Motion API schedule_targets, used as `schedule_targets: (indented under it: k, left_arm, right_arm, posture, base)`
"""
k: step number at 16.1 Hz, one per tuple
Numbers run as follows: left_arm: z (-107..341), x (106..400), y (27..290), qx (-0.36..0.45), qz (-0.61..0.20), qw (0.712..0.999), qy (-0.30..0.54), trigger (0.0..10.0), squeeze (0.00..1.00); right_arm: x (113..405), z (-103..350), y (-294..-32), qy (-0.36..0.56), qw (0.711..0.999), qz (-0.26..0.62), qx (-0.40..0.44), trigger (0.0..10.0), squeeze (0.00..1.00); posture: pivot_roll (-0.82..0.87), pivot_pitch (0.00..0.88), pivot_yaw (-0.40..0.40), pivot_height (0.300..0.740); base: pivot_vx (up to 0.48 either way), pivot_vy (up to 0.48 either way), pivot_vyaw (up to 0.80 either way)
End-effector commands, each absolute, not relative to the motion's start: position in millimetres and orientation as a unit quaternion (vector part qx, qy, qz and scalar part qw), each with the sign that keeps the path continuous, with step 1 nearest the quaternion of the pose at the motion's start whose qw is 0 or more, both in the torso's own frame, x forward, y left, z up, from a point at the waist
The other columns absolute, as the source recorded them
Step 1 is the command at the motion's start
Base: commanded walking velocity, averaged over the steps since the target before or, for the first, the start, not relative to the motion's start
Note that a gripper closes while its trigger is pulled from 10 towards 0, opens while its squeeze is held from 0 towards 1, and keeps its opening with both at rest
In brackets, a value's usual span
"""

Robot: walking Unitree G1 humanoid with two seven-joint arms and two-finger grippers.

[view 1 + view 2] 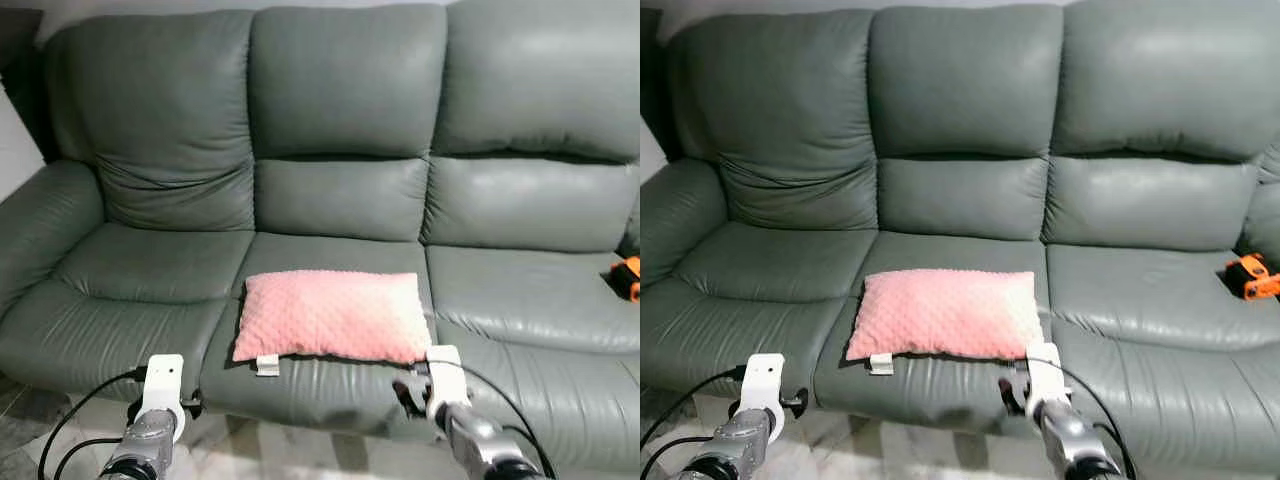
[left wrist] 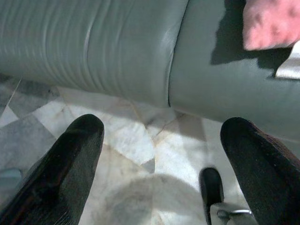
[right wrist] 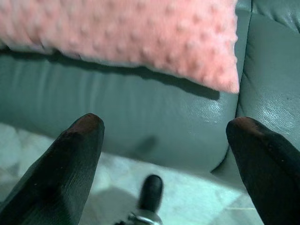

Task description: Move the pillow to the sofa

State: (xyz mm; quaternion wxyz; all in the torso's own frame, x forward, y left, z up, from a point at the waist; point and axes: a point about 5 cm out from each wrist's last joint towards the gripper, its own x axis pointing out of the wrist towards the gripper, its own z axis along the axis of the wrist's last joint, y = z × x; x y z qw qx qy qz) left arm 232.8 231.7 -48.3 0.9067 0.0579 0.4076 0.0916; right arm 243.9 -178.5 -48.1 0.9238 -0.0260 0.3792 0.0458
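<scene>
The pink pillow (image 1: 330,315) lies flat on the middle seat of the grey-green sofa (image 1: 340,120), toward the seat's front edge, its long axis running side to side along that edge. A small white tag sticks out at its front corner on the robot's left.

Both grippers sit below the seat's front edge, in front of the sofa, over pale tiled floor (image 2: 136,140). The right gripper (image 3: 164,154) is the nearer one: it is just beside the pillow's front corner on the robot's right, with the pillow up and ahead of it, its fingers spread wide with nothing between them and apart from the fabric. The left gripper (image 2: 159,159) is further from the pillow, below the seam between the middle seat and the seat on the robot's left; its fingers are also spread wide and empty, touching nothing.

Judging by this, the pillow is already on the sofa and let go. An orange object (image 1: 627,277) rests on the seat to the robot's right, well apart from the pillow.
</scene>
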Motion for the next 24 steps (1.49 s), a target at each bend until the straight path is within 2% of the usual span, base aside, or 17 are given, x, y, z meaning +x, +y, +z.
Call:
schedule_targets:
  k: [1, 3, 5, 6, 7, 9, 11, 12, 14, 16, 18, 24]
  left_arm:
    - [-52, 225, 238, 0.069, 0.093, 0.898, 0.425, 10.0, 0.0]
    - [-55, 219, 241, 0.07, 0.099, 0.892, 0.436, 10.0, 0.0]
    - [-60, 212, 239, 0.05, 0.116, 0.887, 0.443, 10.0, 0.0]
    - [-61, 211, 237, 0.046, 0.119, 0.887, 0.444, 10.0, 0.0]
    - [-66, 206, 231, 0.026, 0.125, 0.885, 0.448, 10.0, 0.0]
    - [-70, 198, 228, 0.011, 0.138, 0.881, 0.453, 10.0, 0.0]
    - [-74, 187, 236, 0.013, 0.151, 0.875, 0.461, 10.0, 0.0]
    - [-75, 182, 243, 0.025, 0.151, 0.871, 0.466, 10.0, 0.0]
    - [-74, 179, 249, 0.038, 0.148, 0.87, 0.469, 10.0, 0.0]
    - [-70, 181, 259, 0.061, 0.143, 0.869, 0.469, 10.0, 0.0]
    - [-69, 183, 261, 0.068, 0.137, 0.871, 0.467, 10.0, 0.0]
    - [-66, 199, 242, 0.079, 0.092, 0.88, 0.46, 10.0, 0.0]
  right_arm:
    - [229, -58, -186, 0.404, 0.913, 0.042, -0.043, 10.0, 0.0]
    - [218, -63, -196, 0.423, 0.902, 0.052, -0.067, 10.0, 0.0]
    - [207, -66, -214, 0.444, 0.888, 0.067, -0.102, 10.0, 0.0]
    - [206, -66, -217, 0.446, 0.886, 0.069, -0.109, 10.0, 0.0]
    - [207, -64, -223, 0.45, 0.881, 0.078, -0.125, 10.0, 0.0]
    - [218, -58, -225, 0.439, 0.885, 0.085, -0.128, 10.0, 0.0]
    - [237, -48, -211, 0.414, 0.9, 0.086, -0.107, 10.0, 0.0]
    - [248, -43, -200, 0.396, 0.911, 0.077, -0.085, 10.0, 0.0]
    - [253, -41, -192, 0.384, 0.918, 0.07, -0.07, 10.0, 0.0]
    - [244, -49, -182, 0.392, 0.914, 0.065, -0.077, 10.0, 0.0]
    - [233, -56, -185, 0.407, 0.909, 0.061, -0.074, 10.0, 0.0]
    - [218, -64, -196, 0.428, 0.897, 0.057, -0.096, 10.0, 0.0]
  posture:
    - [-0.13, 0.0, 0.062, 0.74]
    - [-0.13, 0.0, 0.028, 0.74]
    - [-0.11, 0.0, -0.044, 0.74]
    - [-0.1, 0.0, -0.052, 0.74]
    - [-0.07, 0.0, -0.109, 0.74]
    - [-0.02, 0.0, -0.15, 0.74]
    - [0.01, 0.0, -0.138, 0.74]
    - [0.01, 0.0, -0.105, 0.74]
    - [0.0, 0.0, -0.078, 0.74]
    - [-0.01, 0.0, -0.037, 0.74]
    - [-0.02, 0.0, -0.011, 0.74]
    - [-0.06, 0.0, 0.015, 0.74]
  base:
    - [0.0, 0.0, 0.0]
    - [0.0, 0.0, 0.0]
    - [0.0, 0.0, 0.0]
    - [0.0, 0.0, 0.0]
    - [0.0, 0.0, 0.0]
    - [0.0, 0.0, 0.0]
    - [0.0, 0.0, 0.0]
    - [0.0, 0.0, 0.0]
    - [0.0, 0.0, 0.0]
    - [0.0, 0.0, 0.0]
    - [0.0, 0.0, 0.0]
    - [0.0, 0.0, 0.13]
